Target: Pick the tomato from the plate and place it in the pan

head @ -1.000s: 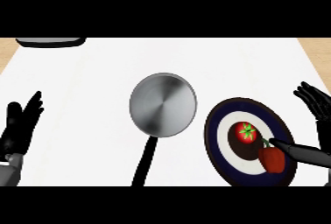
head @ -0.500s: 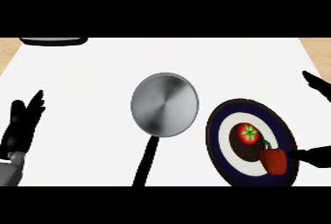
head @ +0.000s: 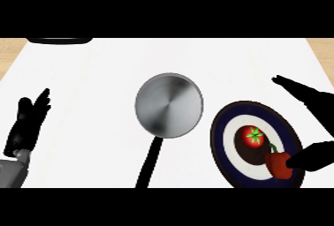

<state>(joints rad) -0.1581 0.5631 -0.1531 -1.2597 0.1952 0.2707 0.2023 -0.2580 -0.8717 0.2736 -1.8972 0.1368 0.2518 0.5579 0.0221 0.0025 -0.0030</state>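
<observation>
a white counter [head: 98,84] fills the view from above. near its middle lies one round grey pan [head: 168,105]; its black handle runs from the bowl towards the lower edge, leaning slightly left, so the pan's long axis goes near to far. nothing lies in the pan.

just right of the pan, apart from it, sits one plate [head: 228,145] with a dark blue rim, a white ring and a dark centre.

the right hand [head: 318,102] comes in from the right edge, spread wide and grasping nothing: its fingers reach up and left above the plate's far side, and its thumb lies across the plate's near right edge. the thumb tip overlaps the pepper; whether it touches cannot be told.

the left hand [head: 29,123] rests at the lower left edge, relaxed, fingers up, well apart from everything.

on the plate's near right part lies one red pepper [head: 277,162], its green stem pointing towards the tomato.

one red tomato [head: 254,135] sits in the plate's dark centre. it is round, with no clear long axis, and its green star-shaped top faces upward.

a dark object [head: 58,40] is cut off at the far left edge.
</observation>
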